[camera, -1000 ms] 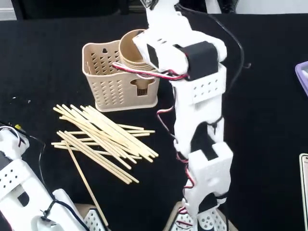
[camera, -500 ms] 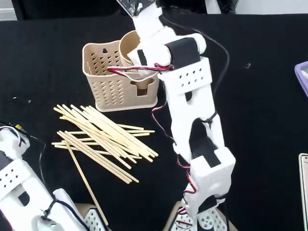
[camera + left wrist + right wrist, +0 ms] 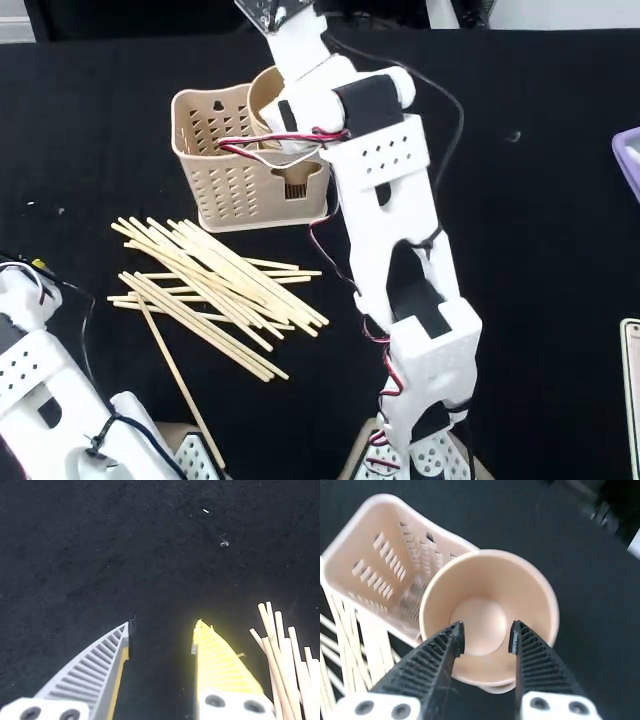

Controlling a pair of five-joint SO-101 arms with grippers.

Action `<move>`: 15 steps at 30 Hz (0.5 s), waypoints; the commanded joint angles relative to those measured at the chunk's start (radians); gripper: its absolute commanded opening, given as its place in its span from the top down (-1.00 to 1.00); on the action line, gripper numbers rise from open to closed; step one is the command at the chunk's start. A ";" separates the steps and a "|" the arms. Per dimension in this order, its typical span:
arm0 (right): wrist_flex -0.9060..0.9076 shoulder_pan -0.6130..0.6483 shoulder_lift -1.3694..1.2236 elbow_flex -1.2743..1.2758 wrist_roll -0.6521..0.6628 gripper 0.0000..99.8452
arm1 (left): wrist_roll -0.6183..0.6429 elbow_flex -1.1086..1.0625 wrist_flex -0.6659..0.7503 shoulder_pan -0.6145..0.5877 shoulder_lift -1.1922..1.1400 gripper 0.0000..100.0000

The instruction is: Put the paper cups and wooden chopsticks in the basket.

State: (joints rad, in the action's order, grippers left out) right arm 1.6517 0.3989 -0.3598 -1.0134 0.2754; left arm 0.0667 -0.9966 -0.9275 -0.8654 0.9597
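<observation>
The tan paper cups (image 3: 490, 615) sit stacked in the beige perforated plastic basket (image 3: 215, 185). The right gripper (image 3: 485, 632) hangs above them, fingers parted and empty (that step looks done). Next come the pale wooden chopsticks (image 3: 210, 290), heaped on the black table (image 3: 540, 250) near the basket's front. The left gripper (image 3: 162, 627), open and holding nothing, is beside their tips. The right arm over the basket may block the drop.

Even overhead light; black table (image 3: 540, 250) swallows shadows; right arm (image 3: 390, 220) bright white; cup (image 3: 487, 605) interior softly shaded.

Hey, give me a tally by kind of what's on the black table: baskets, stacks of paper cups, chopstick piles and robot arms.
Baskets: 1
Cup stacks: 1
Chopstick piles: 1
Robot arms: 2
Total: 5
</observation>
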 commanded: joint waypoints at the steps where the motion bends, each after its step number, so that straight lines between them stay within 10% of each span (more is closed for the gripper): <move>1: 0.038 0.021 0.130 -0.142 0.008 0.69 | 0.005 0.015 0.021 0.012 0.020 0.59; 8: 0.115 0.034 0.275 -0.177 0.003 0.69 | 0.005 0.015 0.021 0.012 0.020 0.59; 15: 0.114 0.161 0.567 0.354 -0.003 0.69 | 0.005 0.015 0.021 0.012 0.020 0.59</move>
State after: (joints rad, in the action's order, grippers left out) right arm 1.7346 0.4941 0.0545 -0.8984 0.2754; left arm 0.0667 -0.9966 -0.9275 -0.8654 0.9597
